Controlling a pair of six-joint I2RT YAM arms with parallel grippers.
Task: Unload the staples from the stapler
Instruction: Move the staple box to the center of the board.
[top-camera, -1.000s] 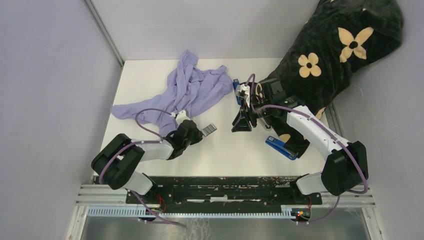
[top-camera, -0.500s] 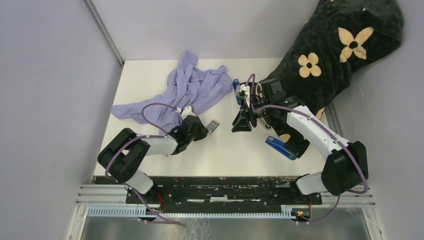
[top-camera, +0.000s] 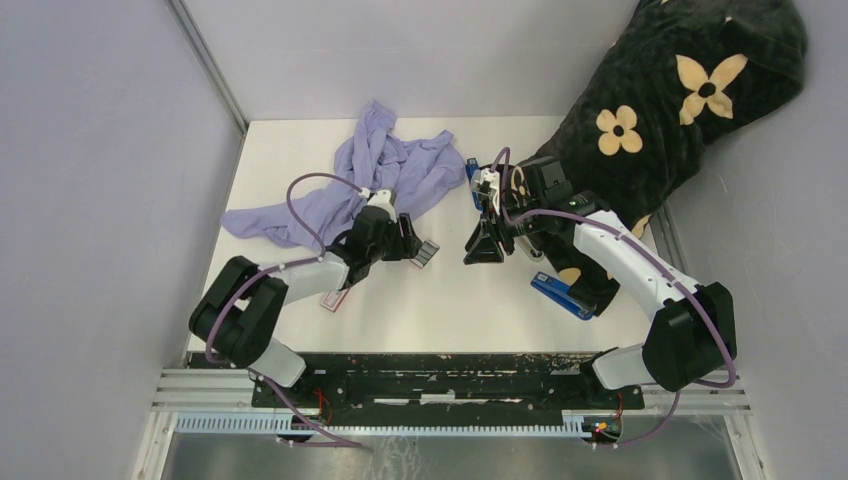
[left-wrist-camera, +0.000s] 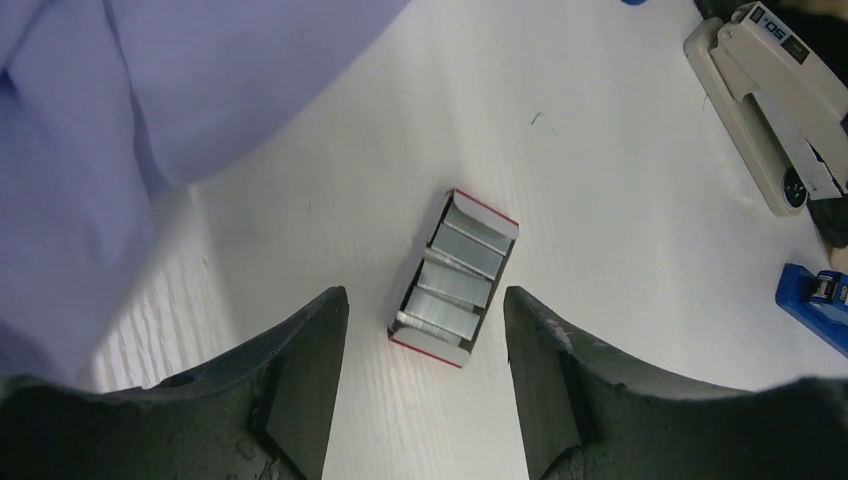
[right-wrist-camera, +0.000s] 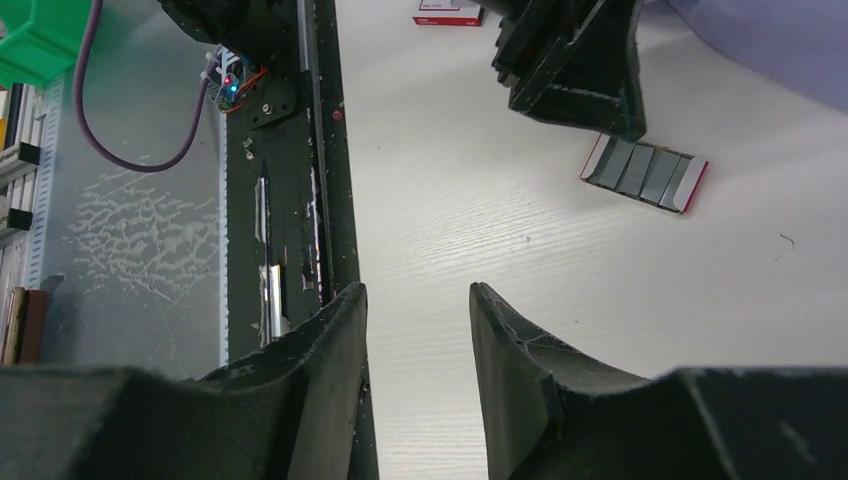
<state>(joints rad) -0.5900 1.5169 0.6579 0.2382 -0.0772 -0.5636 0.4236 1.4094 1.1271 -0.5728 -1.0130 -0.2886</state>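
Presently: staples (left-wrist-camera: 455, 280), silver strips, lying in open red-edged tray (left-wrist-camera: 487, 208) on table; left gripper (left-wrist-camera: 425, 325) spread wide over tray, empty; right gripper (right-wrist-camera: 417, 305) parted, empty

Overhead camera looks down on the whole table (top-camera: 470, 300); both wrist cameras, close, opposed, share the staples (left-wrist-camera: 455, 275).

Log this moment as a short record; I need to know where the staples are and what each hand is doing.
staples: silver strips lying in the tray
tray: small, red-edged, flat on the table
left hand: open, over the tray, holding nothing
right hand: open, empty
white stapler: beyond the tray
blue stapler: beside the right arm
purple cloth: crumpled, far left
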